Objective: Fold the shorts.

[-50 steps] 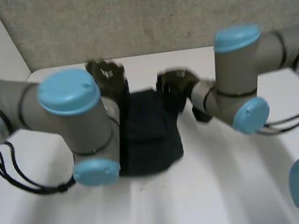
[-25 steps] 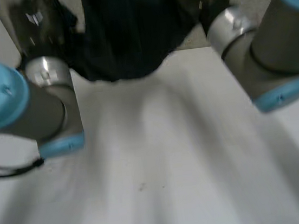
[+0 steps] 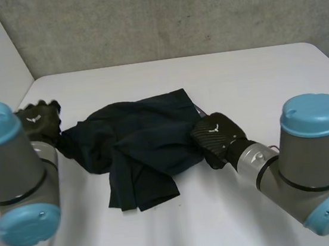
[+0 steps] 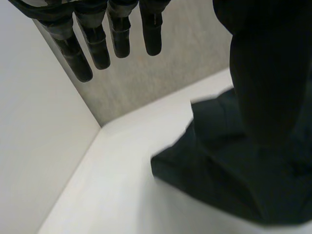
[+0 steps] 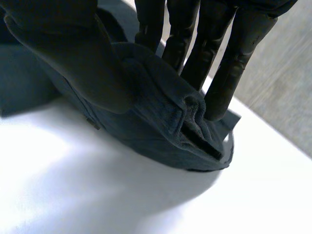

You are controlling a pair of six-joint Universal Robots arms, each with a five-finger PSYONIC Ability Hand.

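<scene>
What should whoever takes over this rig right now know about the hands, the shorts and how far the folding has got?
Left hand: open, fingers straight, at the nearest edge of the shorts.
Right hand: at the opposite edge, pinching a bunched ridge of cloth between thumb and straight fingers.
The shorts lie rumpled on the table, partly doubled over themselves.
Done: no neat fold is visible.
Left: probably spread the shorts flat, then fold them.
</scene>
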